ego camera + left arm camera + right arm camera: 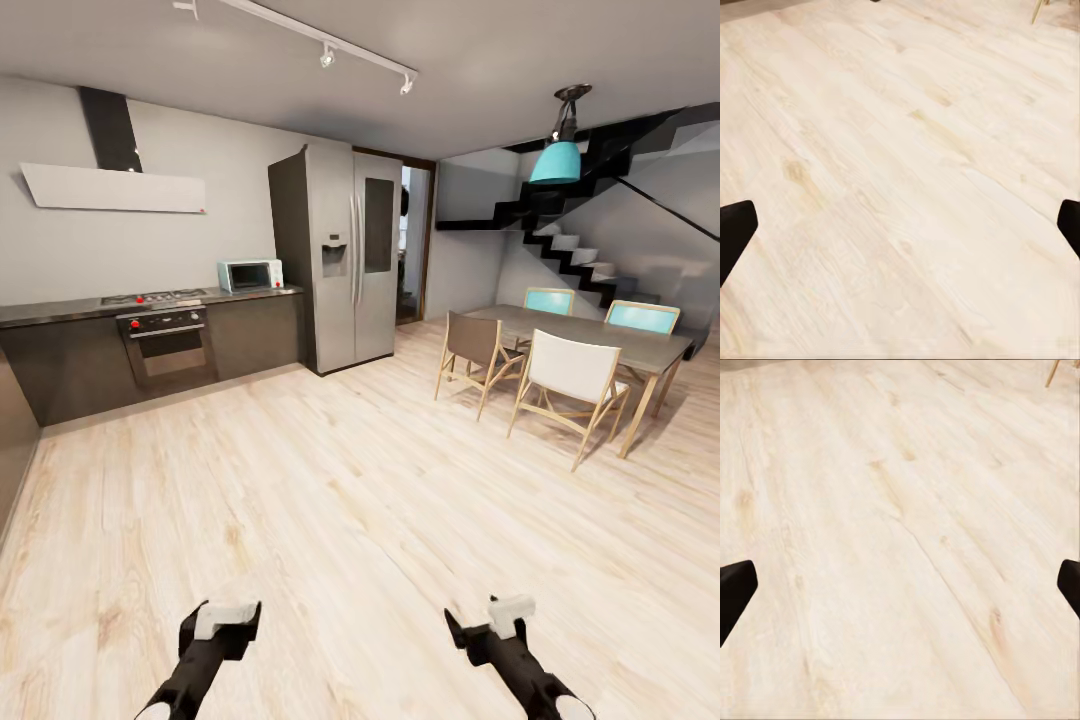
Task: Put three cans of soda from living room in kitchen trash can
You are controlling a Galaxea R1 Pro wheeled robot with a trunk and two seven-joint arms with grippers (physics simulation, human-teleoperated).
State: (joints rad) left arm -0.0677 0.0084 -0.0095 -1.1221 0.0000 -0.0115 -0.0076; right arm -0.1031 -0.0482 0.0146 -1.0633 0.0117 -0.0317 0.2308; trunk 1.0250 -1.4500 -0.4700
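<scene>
Both claws hang wide open and empty above a pale wood floor (360, 500). In the left wrist view, the left gripper (900, 232) shows only two black fingertips (733, 232) at opposite edges of the frame, with bare planks between them. The right wrist view gives the same picture: the right gripper (900, 592) is spread just as far, its black fingertips (735, 591) parted over floorboards, touching nothing.

From the head camera, the left gripper (222, 625) sits at 7 o'clock and the right gripper (498, 620) at 5 o'clock, each on a black arm with a white block near the wrist, well apart from one another.

Beyond them the kitchen (150, 340) runs along the far wall from 9 to 11 o'clock: dark grey cabinets, a built-in oven (165, 345), a teal microwave (250, 274) on the counter and a white hood (112, 187) above. A steel double-door fridge (345, 268) stands at 12 o'clock. At 2 to 3 o'clock a dining table (600, 340) is ringed by chairs (570, 385), under a teal pendant lamp (557, 160) and beside a black staircase (570, 250). Neither soda cans nor the trash can are anywhere in sight.
</scene>
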